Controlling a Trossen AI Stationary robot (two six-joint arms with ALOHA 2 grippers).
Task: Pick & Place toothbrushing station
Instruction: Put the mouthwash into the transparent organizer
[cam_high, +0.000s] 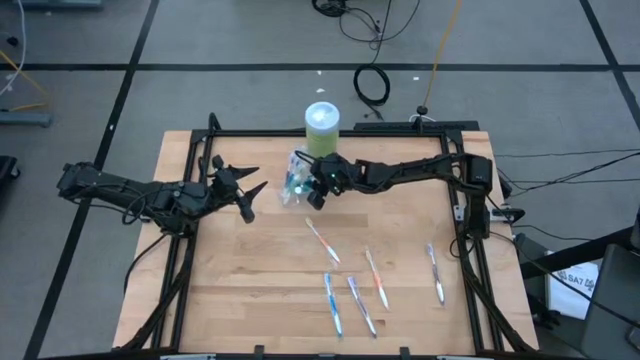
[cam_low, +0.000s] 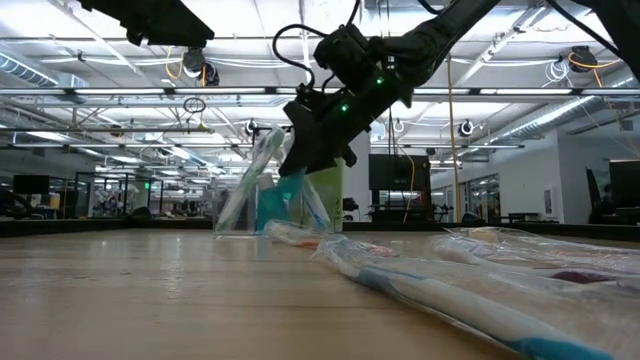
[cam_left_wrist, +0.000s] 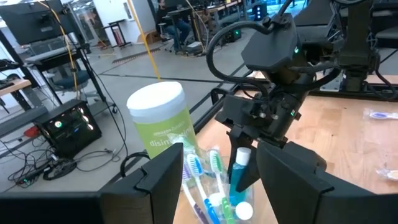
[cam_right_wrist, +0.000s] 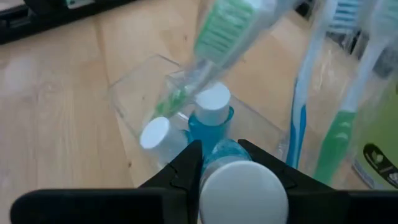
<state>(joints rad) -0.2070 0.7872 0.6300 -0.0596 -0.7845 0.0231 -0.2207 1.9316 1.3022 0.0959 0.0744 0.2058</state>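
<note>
Toothbrushing station parts are split across the table (cam_high: 250, 290): the clear cup (cam_high: 295, 187) sits in the upper middle of the high view, just below the green container (cam_high: 322, 128) with its pale lid, and already holds several toothbrushes and white-capped teal tubes (cam_right_wrist: 211, 107). Five more wrapped toothbrushes (cam_high: 375, 275) lie loose toward the lower middle and lower right, well apart from the cup.

The right end effector (cam_high: 318, 187) hangs directly over the cup, its fingers clenched on a teal tube (cam_right_wrist: 239, 186) with a white cap, as the right wrist view shows. In the low view it is just above the cup's rim.

The left end effector (cam_high: 245, 192) waits at the left of the cup, near but apart from it, its fingers spread and empty.
</note>
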